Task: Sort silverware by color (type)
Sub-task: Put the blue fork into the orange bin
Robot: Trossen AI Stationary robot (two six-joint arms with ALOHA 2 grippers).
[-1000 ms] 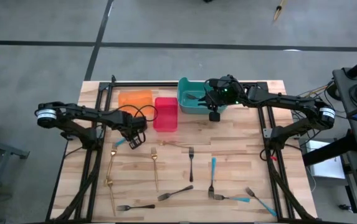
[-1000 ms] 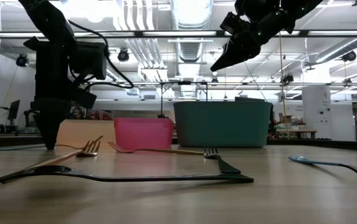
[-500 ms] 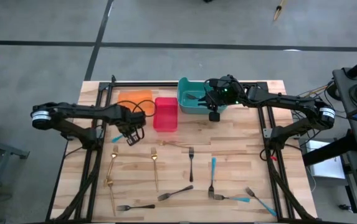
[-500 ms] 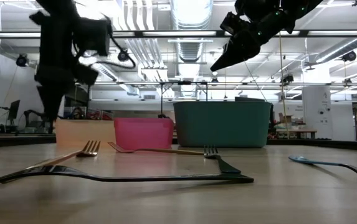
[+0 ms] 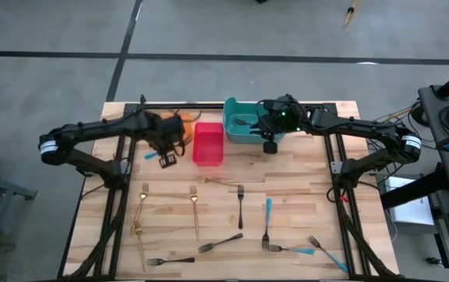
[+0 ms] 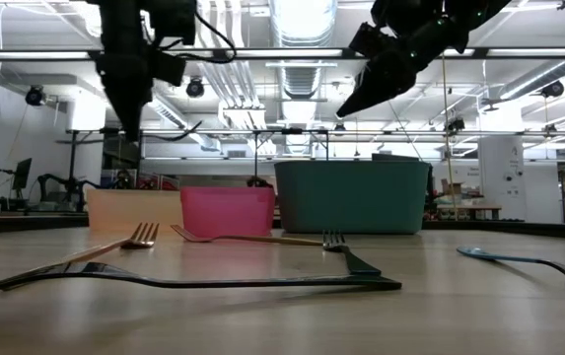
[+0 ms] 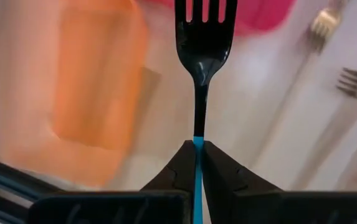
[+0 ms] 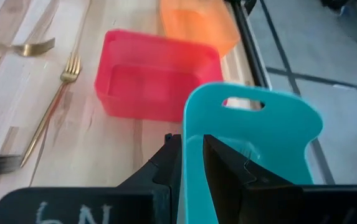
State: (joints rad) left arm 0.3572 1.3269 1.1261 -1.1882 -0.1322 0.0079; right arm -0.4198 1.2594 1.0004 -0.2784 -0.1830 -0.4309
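The left gripper (image 7: 197, 163) clamps a blue-handled fork (image 7: 201, 62) by its handle, carrying it lifted just beside the orange bin (image 5: 179, 123), presumably for dropping there, while the right gripper (image 5: 270, 146), jaws narrowly parted and closed on the teal bin's rim, waits there.

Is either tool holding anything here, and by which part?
The left tool holds a blue-handled fork by its blue handle, tines pointing away. The right tool, over the teal bin, holds the bin by its rim.
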